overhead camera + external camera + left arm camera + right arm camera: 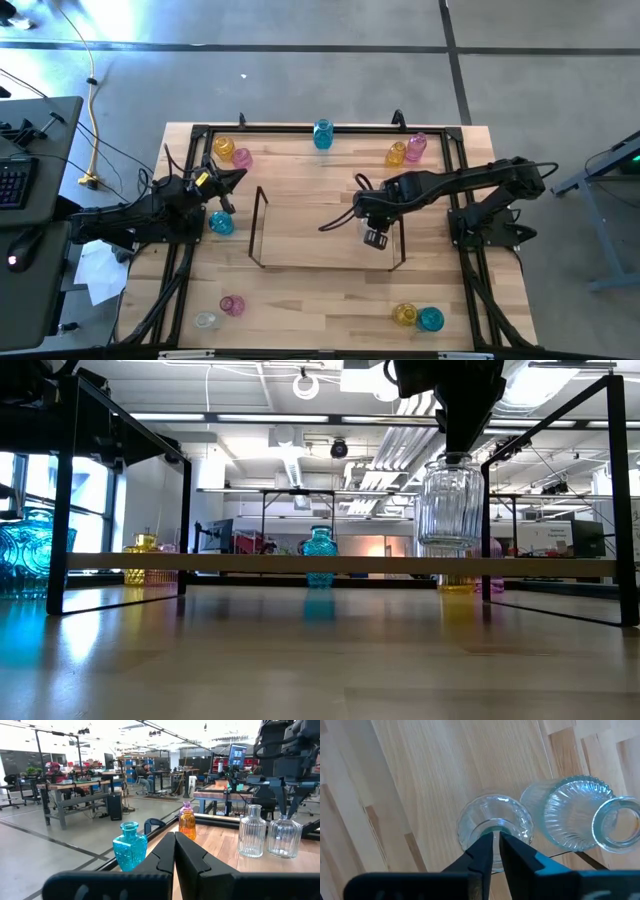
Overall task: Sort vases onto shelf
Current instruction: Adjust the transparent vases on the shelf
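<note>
The clear vase (450, 500) stands below the right gripper (495, 837), whose fingers pinch the glass lip, on the shelf (330, 263) near its right end frame. Ribbed glass looks slick, rigid and breakable, so the narrow neck seems the surest hold. The right wrist view reveals a second clear vase (580, 815) just beside it, which the low view hides. The left gripper (175, 851) waits pressed together by the table's left edge.

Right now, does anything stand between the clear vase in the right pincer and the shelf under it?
Nothing visible does. The right pincer grips the clear vase by its top, and the vase stands on the shelf. A second clear vase stands close beside it, not under it.
</note>
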Controlling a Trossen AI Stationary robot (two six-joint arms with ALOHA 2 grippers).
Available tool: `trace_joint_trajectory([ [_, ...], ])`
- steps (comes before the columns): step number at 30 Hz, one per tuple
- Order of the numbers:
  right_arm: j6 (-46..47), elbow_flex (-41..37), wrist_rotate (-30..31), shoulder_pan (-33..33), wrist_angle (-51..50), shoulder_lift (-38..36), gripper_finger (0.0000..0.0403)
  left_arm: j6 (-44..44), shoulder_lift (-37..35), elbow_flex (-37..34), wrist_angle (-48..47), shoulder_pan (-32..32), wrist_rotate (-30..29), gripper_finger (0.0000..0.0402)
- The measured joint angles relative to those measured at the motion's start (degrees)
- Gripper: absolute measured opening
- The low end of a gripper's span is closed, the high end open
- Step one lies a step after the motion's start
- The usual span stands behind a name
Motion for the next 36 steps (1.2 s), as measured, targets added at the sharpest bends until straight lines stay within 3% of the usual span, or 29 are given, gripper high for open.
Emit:
trace_joint_trajectory([
  [7, 0.4, 0.0, -0.2, -0.1, 0.0, 0.3, 0.0006, 0.0, 0.0, 0.0, 0.3, 0.0, 0.0, 0.0000],
  [36, -0.1, 1.2, 1.6, -0.1, -2.8, 2.6, 0.0002, -0.3, 0.0, 0.0, 0.5, 0.0, 0.0, 0.0000],
])
